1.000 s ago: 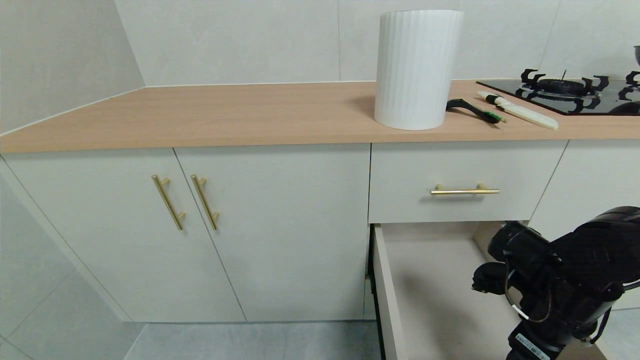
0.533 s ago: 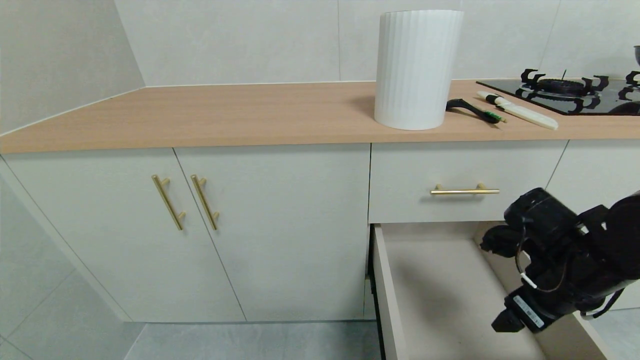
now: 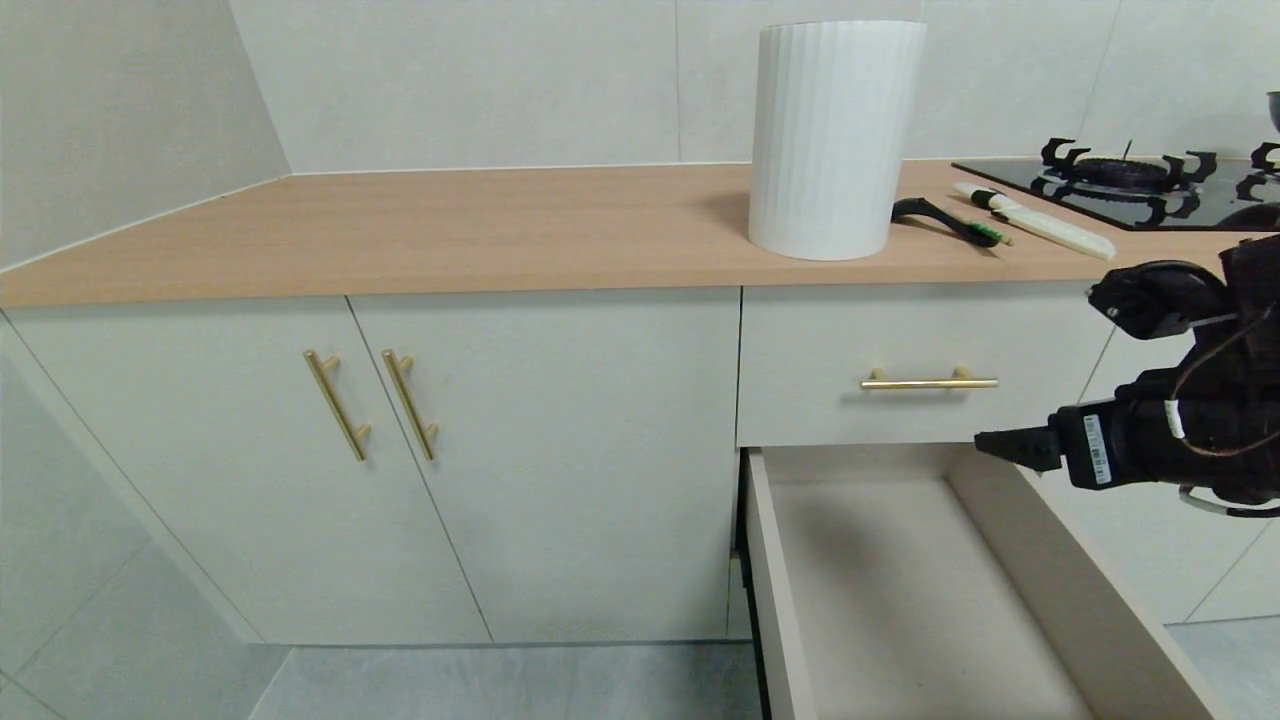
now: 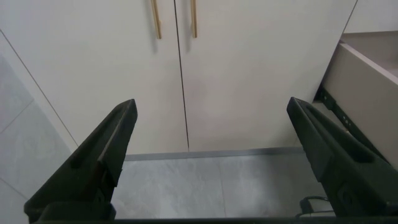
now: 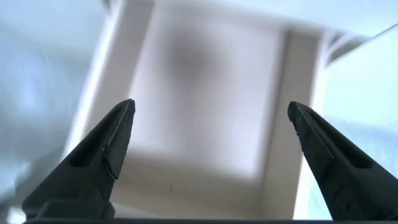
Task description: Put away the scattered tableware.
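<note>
My right gripper hangs just above the open drawer, over its right-hand wall. Its fingers are spread wide and hold nothing, and the drawer's pale floor shows between them. My left gripper is also spread and unladen, low down and off to the left of the open drawer, facing the double cabinet doors with their brass handles. The tableware lies on the wooden countertop above the open drawer. A black-handled utensil with a green end and a white knife rest side by side, above and toward the drawer's right side. A tall white ribbed canister stands straight above the drawer, just beside the utensil. A closed drawer with a brass bar handle sits directly above the open one.
</note>
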`<state>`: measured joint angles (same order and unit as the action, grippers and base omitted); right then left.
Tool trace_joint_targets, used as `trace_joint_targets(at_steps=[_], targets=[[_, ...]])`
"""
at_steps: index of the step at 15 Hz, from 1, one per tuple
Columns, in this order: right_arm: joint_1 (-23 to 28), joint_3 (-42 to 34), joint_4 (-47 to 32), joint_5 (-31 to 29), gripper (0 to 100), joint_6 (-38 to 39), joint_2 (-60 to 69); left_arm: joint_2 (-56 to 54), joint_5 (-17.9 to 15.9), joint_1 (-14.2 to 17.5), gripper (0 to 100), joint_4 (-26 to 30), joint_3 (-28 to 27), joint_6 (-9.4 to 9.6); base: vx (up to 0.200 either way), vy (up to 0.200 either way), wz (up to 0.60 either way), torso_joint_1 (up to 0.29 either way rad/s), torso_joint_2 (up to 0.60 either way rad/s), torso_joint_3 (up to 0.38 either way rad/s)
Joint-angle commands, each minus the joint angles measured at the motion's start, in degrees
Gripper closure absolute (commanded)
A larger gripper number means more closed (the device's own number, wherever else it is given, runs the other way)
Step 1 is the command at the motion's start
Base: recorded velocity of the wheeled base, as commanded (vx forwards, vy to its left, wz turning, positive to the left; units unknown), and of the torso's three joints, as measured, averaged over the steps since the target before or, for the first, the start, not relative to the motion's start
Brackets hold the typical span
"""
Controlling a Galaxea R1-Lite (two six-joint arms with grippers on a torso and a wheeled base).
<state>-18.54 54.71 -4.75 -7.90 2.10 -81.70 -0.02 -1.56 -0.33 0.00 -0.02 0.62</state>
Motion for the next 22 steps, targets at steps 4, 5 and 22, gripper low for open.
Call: trace_joint_targets(at_steps=[4, 5, 22], targets=[[1.5, -2.5, 5.7, 0.2, 0, -0.3, 1.7, 0.0, 0.0, 0.0, 0, 0.0, -0.1, -0.01, 0.000, 0.000, 0.00, 0.000, 0.00, 0.000], [1.6, -2.5, 6.2, 0.1, 0, -0.2, 1.4, 0.0, 0.0, 0.0, 0, 0.0, 0.0, -0.01, 0.000, 0.000, 0.00, 0.000, 0.00, 0.000], [5.1, -2.8, 8.7, 0.2, 0, -0.6, -4.8, 0.0, 0.0, 0.0, 0, 0.0, -0.1, -0.01, 0.000, 0.000, 0.00, 0.121, -0.36, -0.242]])
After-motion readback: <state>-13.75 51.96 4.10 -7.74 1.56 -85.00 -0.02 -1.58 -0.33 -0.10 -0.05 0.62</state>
